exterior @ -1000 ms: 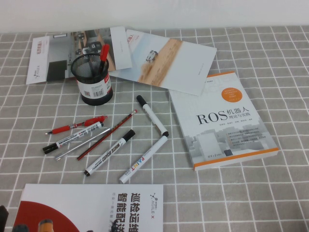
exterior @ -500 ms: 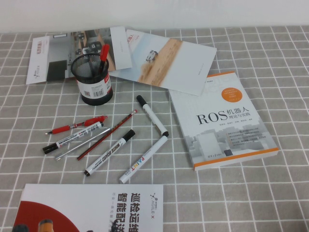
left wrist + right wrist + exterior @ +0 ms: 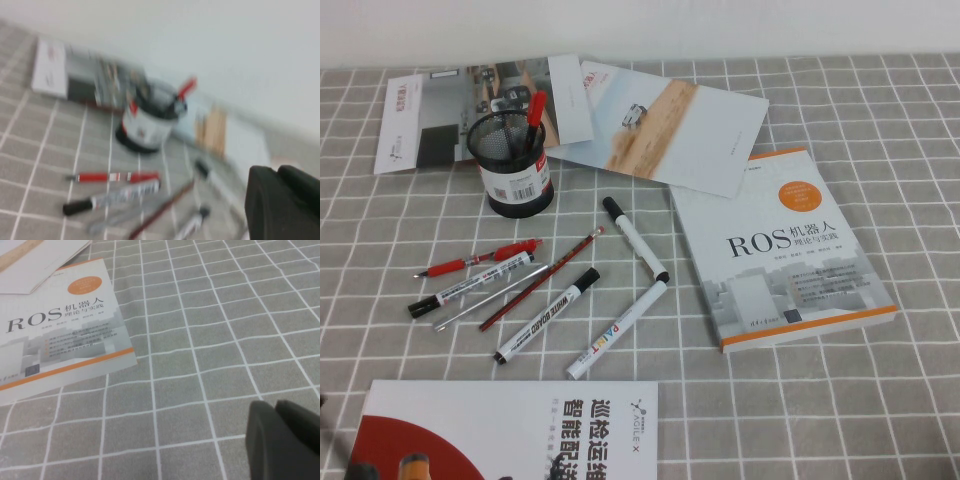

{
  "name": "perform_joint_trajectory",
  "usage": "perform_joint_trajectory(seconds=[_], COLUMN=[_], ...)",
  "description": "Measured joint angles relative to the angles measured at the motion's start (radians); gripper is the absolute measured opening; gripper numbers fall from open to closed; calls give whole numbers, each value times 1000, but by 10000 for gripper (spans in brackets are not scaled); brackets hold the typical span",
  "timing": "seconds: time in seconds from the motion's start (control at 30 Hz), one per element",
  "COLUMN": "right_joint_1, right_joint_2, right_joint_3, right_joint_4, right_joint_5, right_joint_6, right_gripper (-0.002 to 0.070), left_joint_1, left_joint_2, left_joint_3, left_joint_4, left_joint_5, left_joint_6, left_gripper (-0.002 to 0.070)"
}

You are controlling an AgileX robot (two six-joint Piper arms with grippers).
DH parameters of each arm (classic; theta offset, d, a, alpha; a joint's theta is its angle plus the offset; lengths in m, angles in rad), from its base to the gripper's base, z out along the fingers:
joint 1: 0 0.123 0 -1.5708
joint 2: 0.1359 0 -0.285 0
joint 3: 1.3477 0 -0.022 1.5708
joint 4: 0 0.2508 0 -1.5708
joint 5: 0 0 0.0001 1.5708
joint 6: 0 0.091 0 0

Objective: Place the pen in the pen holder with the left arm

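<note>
Now my left gripper (image 3: 282, 200) is closed on nothing, pulled back off the near left edge of the table, well short of the pens. A red pen (image 3: 534, 112) stands tilted in the holder (image 3: 512, 160), far ahead of that gripper, cap up over the rim. Another red pen (image 3: 478, 260) lies on the cloth between the holder and me, beside a marker (image 3: 470, 285). My right gripper (image 3: 285, 440) hangs over bare cloth beside the book (image 3: 60, 335); it is closed.

The left wrist view is all blurry. The booklet (image 3: 510, 430) is cut off at the bottom. Only a corner of each end effector shows.
</note>
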Motion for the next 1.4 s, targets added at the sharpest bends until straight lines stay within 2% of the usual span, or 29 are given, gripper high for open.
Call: perform_joint_trajectory(seconds=[0.43, 0.63, 0.87, 1.07, 1.4], right_joint_1=[0, 0, 0, 0, 0], right_joint_2=[0, 0, 0, 0, 0], right_joint_3=[0, 0, 0, 0, 0], right_joint_4=[0, 0, 0, 0, 0], right_joint_5=[0, 0, 0, 0, 0], right_joint_6=[0, 0, 0, 0, 0], right_gripper=[-15, -15, -15, -15, -15], left_joint_1=[0, 2, 2, 2, 2], left_joint_2=[673, 888, 1142, 1307, 1541], left_joint_3=[-587, -767, -933, -1068, -1290], left_joint_4=[244, 395, 412, 412, 402], left_joint_5=[550, 670, 792, 891, 981], left_joint_6=[282, 395, 618, 872, 1050], left_gripper=[0, 0, 0, 0, 0])
